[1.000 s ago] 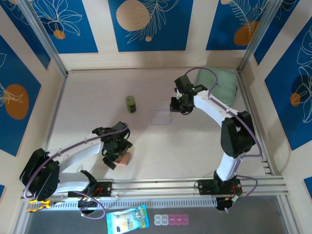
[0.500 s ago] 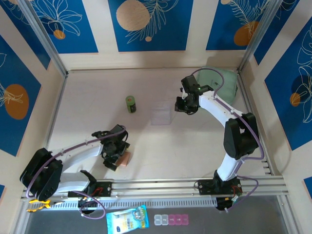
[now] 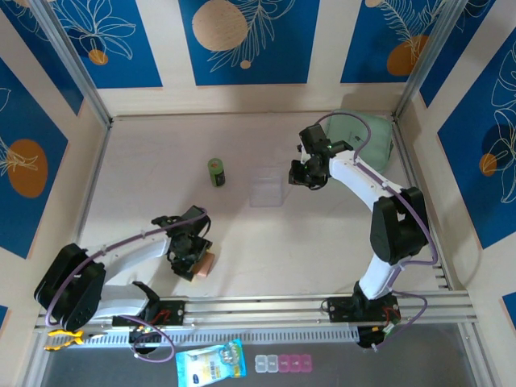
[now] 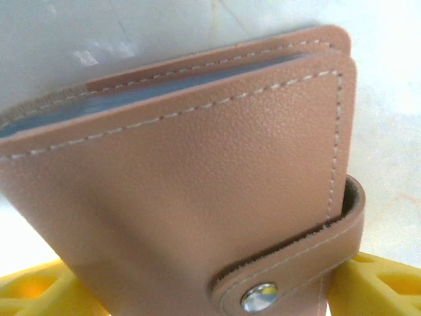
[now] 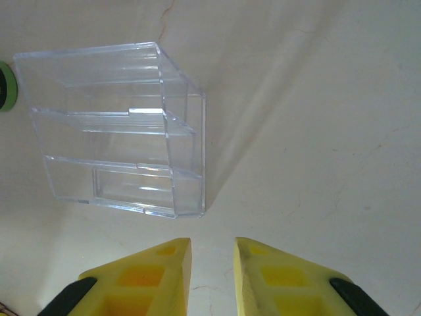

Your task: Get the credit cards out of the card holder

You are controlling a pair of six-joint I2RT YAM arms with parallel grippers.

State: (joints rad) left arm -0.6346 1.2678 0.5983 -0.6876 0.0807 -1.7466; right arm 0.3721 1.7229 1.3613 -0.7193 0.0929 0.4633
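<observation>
The card holder (image 3: 207,264) is a tan-pink leather wallet, folded shut with its snap tab (image 4: 289,273) fastened, near the table's front left. My left gripper (image 3: 193,256) straddles it, and in the left wrist view its yellow fingers (image 4: 385,286) sit on either side of the card holder (image 4: 197,178). A blue-grey edge (image 4: 164,82) shows between the covers; the credit cards are hidden inside. My right gripper (image 3: 303,179) hovers at the back right, jaws a narrow gap apart (image 5: 213,247) with nothing between them.
A clear plastic box (image 3: 266,187) (image 5: 118,131) stands just left of the right gripper. A small green bottle (image 3: 216,172) is at mid-table. A mint-green case (image 3: 367,137) lies in the back right corner. Walls enclose the table.
The left gripper's jaws are closing in on the card holder. The right gripper moved slightly right a second ago and has since held still.
</observation>
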